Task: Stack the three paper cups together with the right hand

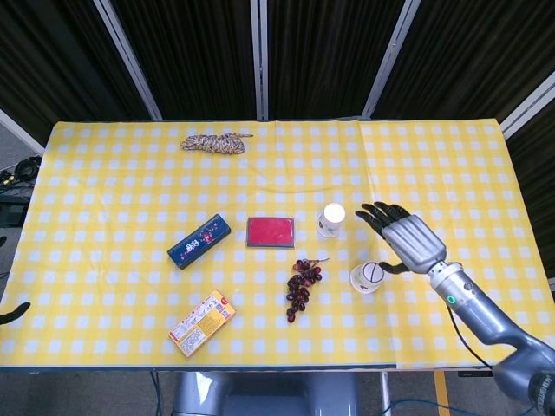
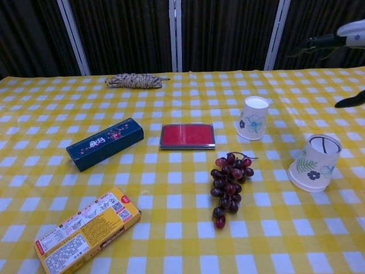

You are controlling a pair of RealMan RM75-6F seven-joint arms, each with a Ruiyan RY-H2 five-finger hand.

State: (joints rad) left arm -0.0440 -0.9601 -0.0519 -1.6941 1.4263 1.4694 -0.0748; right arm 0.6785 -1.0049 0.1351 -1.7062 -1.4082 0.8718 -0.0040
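Two paper cups (image 1: pixel 368 277) sit nested upside down on the yellow checked table (image 1: pixel 130 173); in the chest view this stack (image 2: pixel 313 164) leans slightly. The third cup (image 1: pixel 330 219) (image 2: pixel 252 118) stands alone to the stack's back left. My right hand (image 1: pixel 403 238) hovers just behind and right of the stack, fingers spread, holding nothing and clear of the cups. In the chest view only parts of that hand (image 2: pixel 349 33) show at the upper right edge. A dark sliver (image 1: pixel 12 312) at the table's left edge may be my left hand.
A bunch of grapes (image 1: pixel 300 283) lies left of the stack. A red pad (image 1: pixel 270 231) sits beside the lone cup. Farther left are a dark blue box (image 1: pixel 199 241) and a yellow carton (image 1: pixel 202 322). A rope coil (image 1: pixel 213 142) lies at the back.
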